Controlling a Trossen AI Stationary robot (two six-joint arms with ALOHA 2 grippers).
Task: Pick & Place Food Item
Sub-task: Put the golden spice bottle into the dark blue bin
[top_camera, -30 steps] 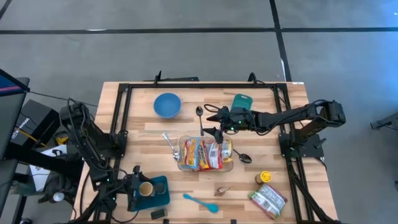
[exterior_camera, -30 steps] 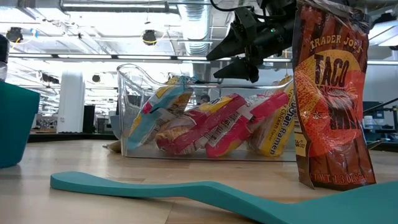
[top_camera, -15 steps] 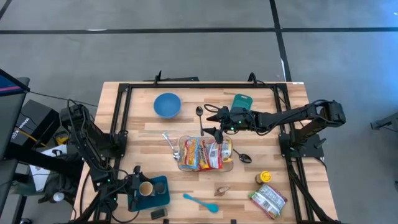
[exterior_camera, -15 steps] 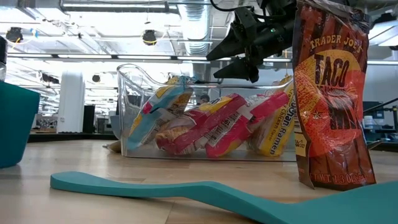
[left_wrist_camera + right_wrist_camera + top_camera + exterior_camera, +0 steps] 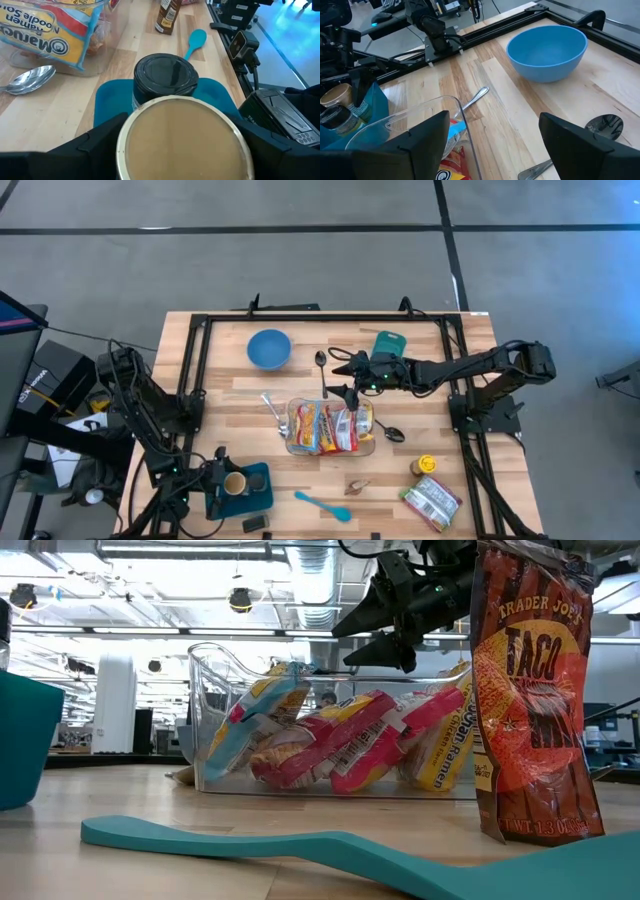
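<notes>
The right gripper (image 5: 343,375) is being held above the far edge of the clear container (image 5: 330,427), its fingers spread apart and nothing being carried between them. The ramen packets (image 5: 340,745) are lying packed inside that container, near the table's middle. The left gripper (image 5: 218,481) is being kept low at the near left corner, over the teal tray (image 5: 262,485), closed around what appears to be a tan-lidded jar (image 5: 181,141), though the contact is partly hidden. A blue bowl (image 5: 547,51) is sitting well apart.
</notes>
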